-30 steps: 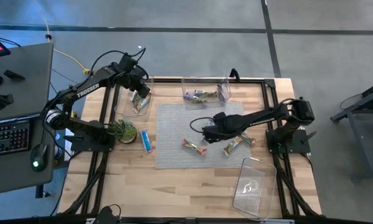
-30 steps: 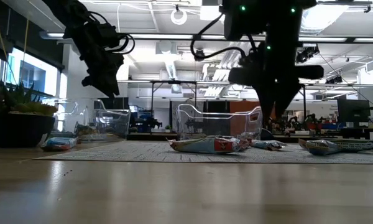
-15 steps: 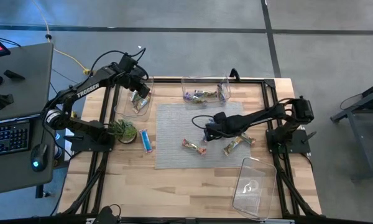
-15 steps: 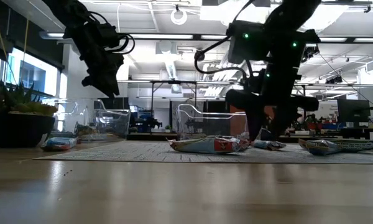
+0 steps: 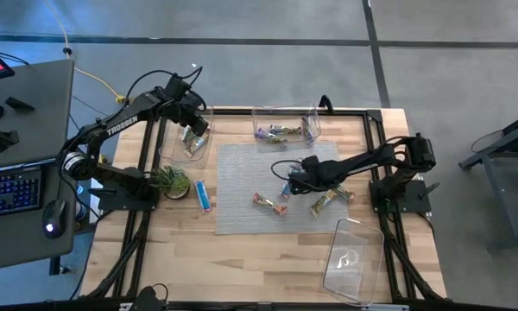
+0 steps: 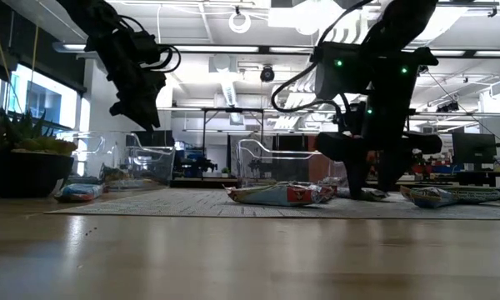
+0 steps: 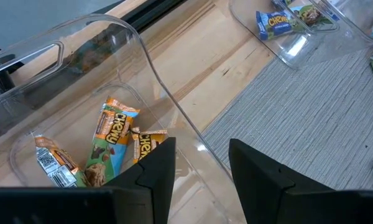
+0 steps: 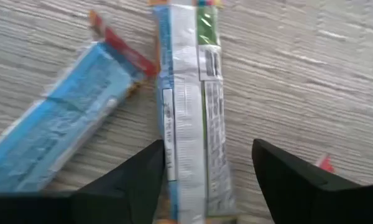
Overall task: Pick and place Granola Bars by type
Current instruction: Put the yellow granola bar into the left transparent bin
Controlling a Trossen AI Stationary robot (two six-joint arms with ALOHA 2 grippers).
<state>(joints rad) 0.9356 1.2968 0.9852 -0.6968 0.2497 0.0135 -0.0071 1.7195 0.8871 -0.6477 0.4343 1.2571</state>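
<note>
Right gripper (image 5: 291,183) down low at the middle of the grey woven placemat (image 5: 242,164), jaws spread wide with nothing clamped yet, straddling a silver-and-green wrapped granola bar (image 8: 189,118) lying flat on the mat; right beside it, a shiny blue wrapped bar (image 8: 62,130) angled off toward the left edge of the right wrist view. Same gripper in the low view at centre right, fingertips (image 6: 356,190) down at mat level. Left gripper (image 5: 192,128) up in the upper left of the overhead shot, hovering over a clear plastic bin (image 5: 170,149), jaws parted and empty. Inside that bin, toward the lower left of the left wrist view, a few brown/orange wrapped chewy bars (image 7: 109,142). Second clear plastic bin (image 5: 261,113) at top centre of the table holding a few mixed bars (image 5: 278,132), colours hard to tell from above. Loose on the mat: a red-and-brown bar (image 5: 268,204) at centre, plus a pair of tan bars (image 5: 331,198) right of it. Another blue wrapped bar (image 5: 203,195) off the mat's left edge on the wooden tabletop (image 5: 242,259), near a small green leafy plant (image 5: 171,180). Third clear bin (image 5: 352,256) at lower right.
</note>
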